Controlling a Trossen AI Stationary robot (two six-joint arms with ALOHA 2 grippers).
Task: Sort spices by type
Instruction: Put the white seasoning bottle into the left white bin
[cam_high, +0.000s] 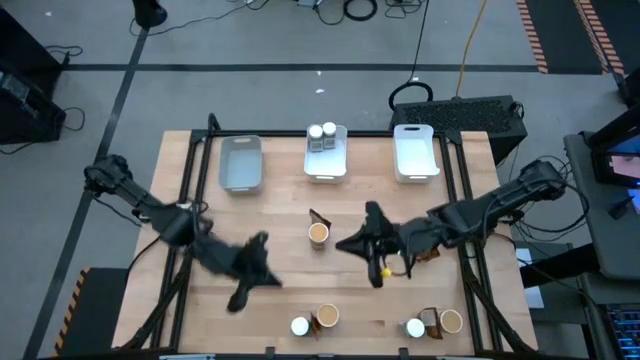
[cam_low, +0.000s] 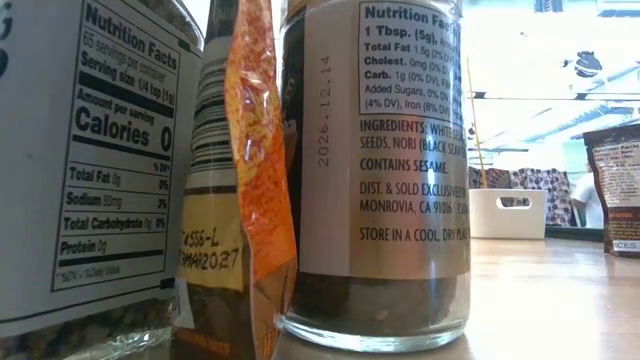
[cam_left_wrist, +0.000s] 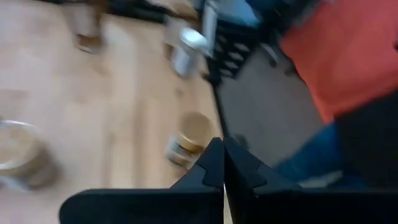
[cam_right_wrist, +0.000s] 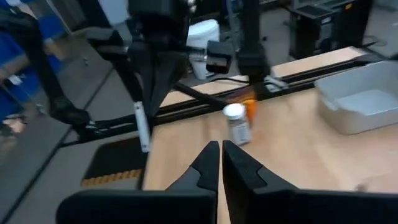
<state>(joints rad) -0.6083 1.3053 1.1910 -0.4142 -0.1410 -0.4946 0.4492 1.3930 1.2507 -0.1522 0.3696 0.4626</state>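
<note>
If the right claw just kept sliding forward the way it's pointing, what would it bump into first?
Most likely the white-capped jar: in the right wrist view it stands nearly dead ahead of the shut right gripper, with bare table between. Depth is hard to judge, so it might slip just past it.

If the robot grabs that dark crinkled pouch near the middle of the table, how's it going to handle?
The dark pouch is probably floppy: its skin looks thin and crinkled, so it may buckle under a squeeze. It likely weighs little. Leaning by the tan-topped tub, it seems apt to topple if nudged.
</note>
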